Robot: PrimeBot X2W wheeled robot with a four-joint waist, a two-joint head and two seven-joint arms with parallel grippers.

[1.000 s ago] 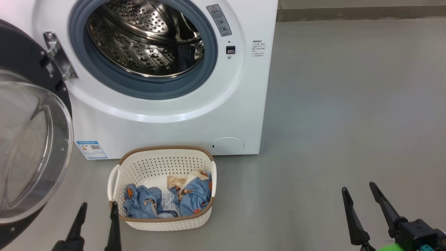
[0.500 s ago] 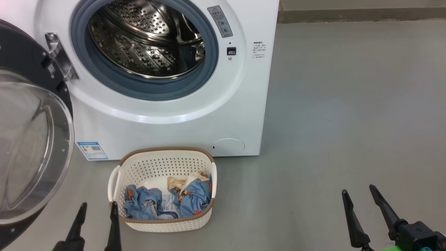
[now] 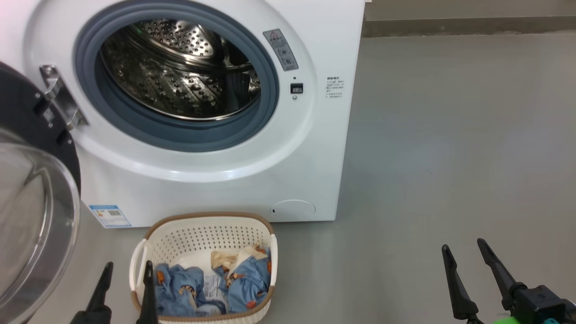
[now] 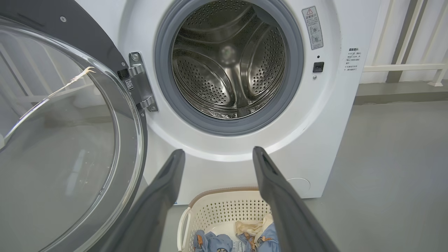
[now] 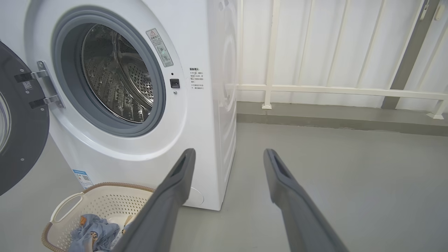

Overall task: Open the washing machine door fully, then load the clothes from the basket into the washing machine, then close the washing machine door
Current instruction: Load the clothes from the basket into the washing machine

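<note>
The left hand [image 3: 128, 265] hangs released, its two dark fingers [image 3: 147, 292] spread and holding nothing. In the head view the inner finger crosses the near left corner of the basket [image 3: 204, 234]; whether they touch cannot be told. The right hand [image 3: 462, 245], also spread and empty, sits well apart to the right over the bare grey floor [image 3: 450, 157]. The basket stands on the floor just in front of the washing machine [image 3: 310, 148], with the clothes [image 3: 243, 283], blue pieces and a cream one, bunched in its bottom. The door [image 3: 22, 103] is swung wide to the left on its steel hinge [image 3: 58, 96]. The steel drum [image 3: 180, 76] shows inside the grey-blue seal [image 3: 180, 135].
</note>
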